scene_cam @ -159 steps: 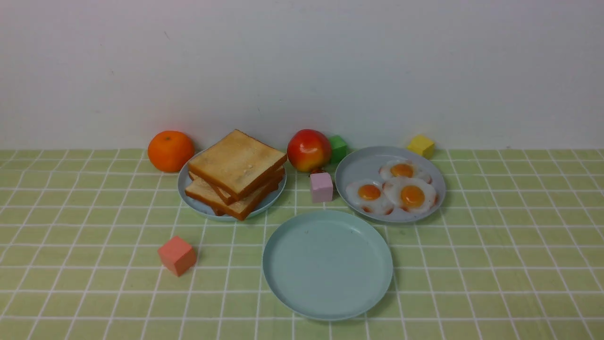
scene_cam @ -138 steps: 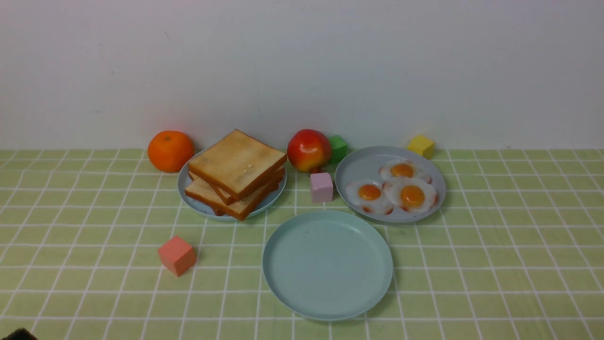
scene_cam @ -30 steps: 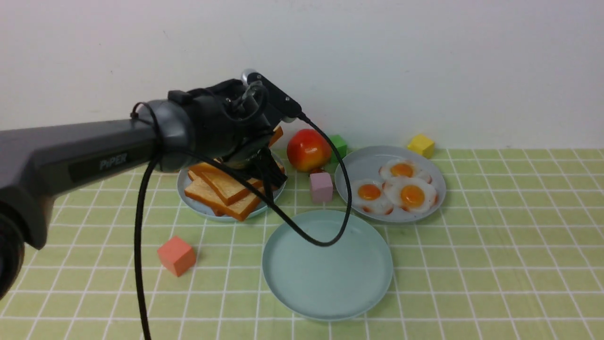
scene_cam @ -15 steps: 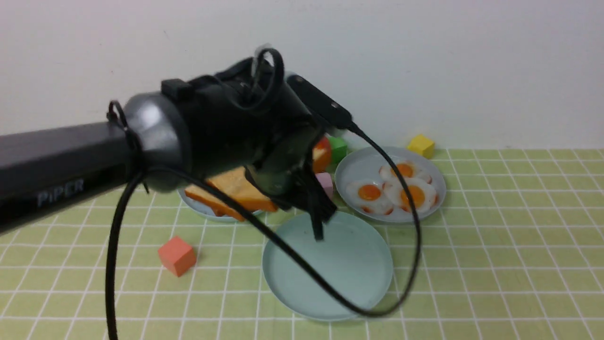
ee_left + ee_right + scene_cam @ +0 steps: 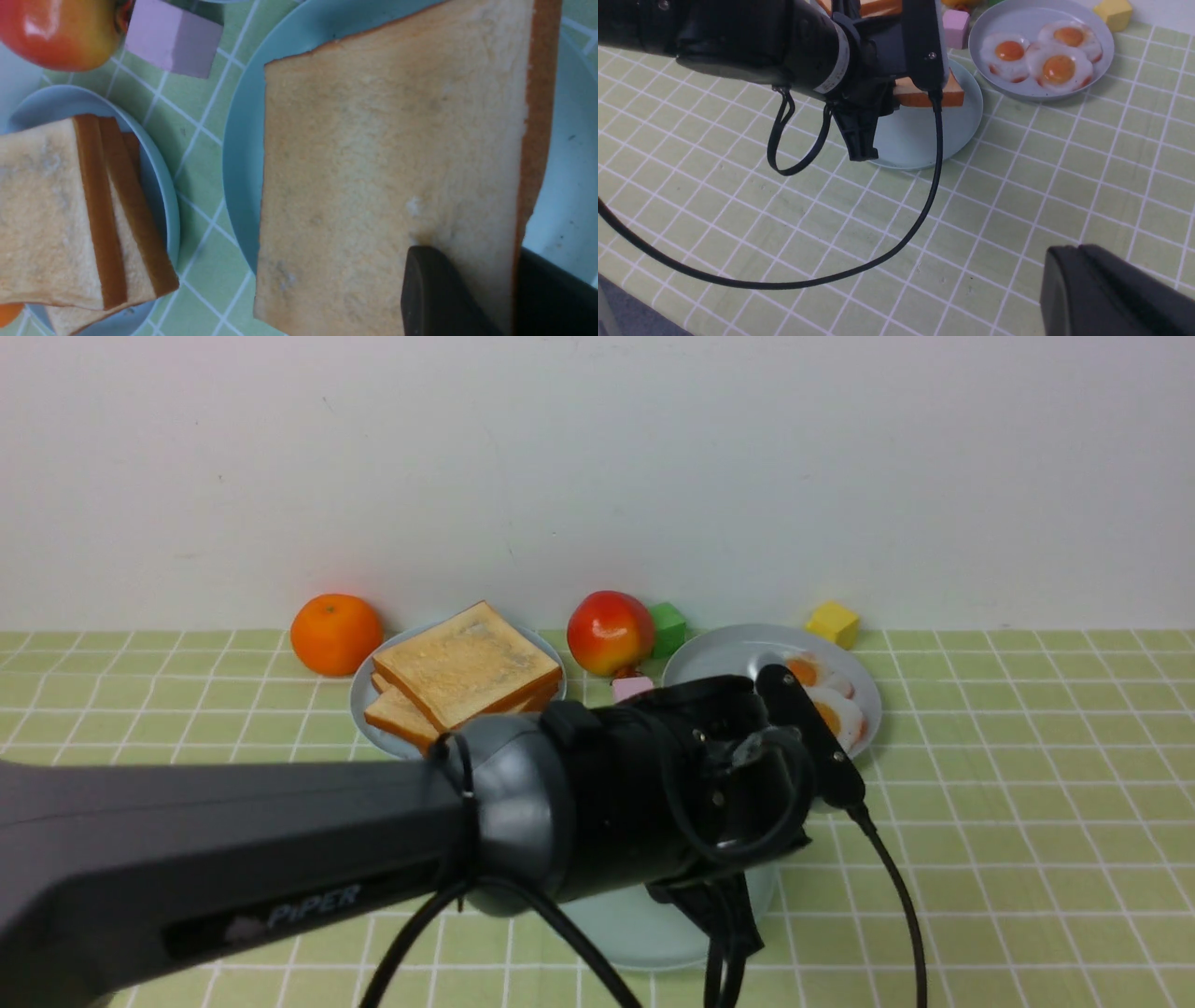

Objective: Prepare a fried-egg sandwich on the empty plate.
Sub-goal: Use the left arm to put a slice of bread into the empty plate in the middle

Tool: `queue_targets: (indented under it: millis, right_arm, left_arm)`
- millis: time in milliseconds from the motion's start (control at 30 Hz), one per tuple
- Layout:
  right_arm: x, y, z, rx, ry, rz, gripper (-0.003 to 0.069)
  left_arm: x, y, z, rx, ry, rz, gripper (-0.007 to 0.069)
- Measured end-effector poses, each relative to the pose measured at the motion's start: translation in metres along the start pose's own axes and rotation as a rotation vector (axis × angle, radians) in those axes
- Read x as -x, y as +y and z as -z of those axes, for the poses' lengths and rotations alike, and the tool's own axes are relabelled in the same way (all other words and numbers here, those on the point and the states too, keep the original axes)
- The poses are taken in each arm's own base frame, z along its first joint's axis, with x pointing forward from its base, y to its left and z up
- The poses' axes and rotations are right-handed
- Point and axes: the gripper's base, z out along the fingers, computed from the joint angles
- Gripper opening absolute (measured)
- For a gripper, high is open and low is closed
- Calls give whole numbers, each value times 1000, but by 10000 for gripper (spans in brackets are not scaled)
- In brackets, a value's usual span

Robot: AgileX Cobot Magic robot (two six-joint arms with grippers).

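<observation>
My left gripper [image 5: 472, 255] is shut on the crust edge of a golden-brown toast slice [image 5: 373, 163] and holds it flat just above the teal empty plate [image 5: 243, 140]. From the right wrist view the same toast slice [image 5: 924, 95] hangs over the far half of the empty plate [image 5: 915, 140]. In the front view my left arm hides most of that plate [image 5: 635, 938] and the slice. Fried eggs [image 5: 1057, 67] lie on a grey-blue plate [image 5: 1008, 23] behind it. My right gripper [image 5: 1080, 249] is shut and empty, high over the near right of the table.
Three toast slices [image 5: 457, 663] remain stacked on the left grey-blue plate. Along the back stand an orange [image 5: 334, 633], an apple [image 5: 610, 631], a green cube [image 5: 667, 625] and a yellow cube [image 5: 834, 623]. A pink cube [image 5: 633, 687] sits between the plates. The left arm's cable [image 5: 859, 275] loops over the near table.
My left arm has lifted the top slice off the stack, swung it right and toward me, and lowered it over the teal plate. The stack is one slice shorter.
</observation>
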Motion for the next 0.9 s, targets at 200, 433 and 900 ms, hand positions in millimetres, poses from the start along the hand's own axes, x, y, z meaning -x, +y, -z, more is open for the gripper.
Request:
queue_targets:
  millis: [200,433,900]
  right_arm:
    - [0,0,0,2,3,-1,38]
    - [-1,2,0,27,7,-10,45]
    - [-1,9,0,95,11,-35,54]
  left_arm:
    - [0,-5,-10,-9,5,-12,153]
    - [-3,-10,-19,-12,35,-23,206]
    - [-10,-7,-12,-13,114,11,428]
